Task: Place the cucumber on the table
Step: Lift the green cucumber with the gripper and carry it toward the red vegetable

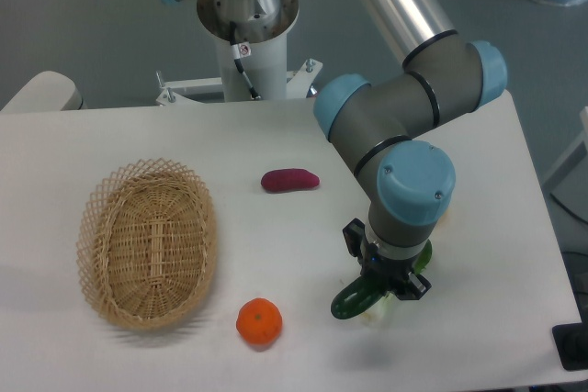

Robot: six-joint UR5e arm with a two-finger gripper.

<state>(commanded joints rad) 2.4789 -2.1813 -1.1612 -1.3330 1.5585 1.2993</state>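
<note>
The cucumber (349, 301) is dark green and glossy. Only its lower-left end shows, sticking out from under my gripper (383, 280) at the front right of the white table (276, 245); the rest is hidden by the wrist. The gripper points straight down and its jaws appear closed around the cucumber, which is held well above the tabletop. The cucumber does not touch the table.
A pale green and white leafy vegetable (424, 258) lies partly hidden under the gripper. An orange (259, 322) sits at the front centre, a purple sweet potato (290, 180) mid-table, and an oval wicker basket (149, 242) at the left. The robot base (246, 16) stands at the back.
</note>
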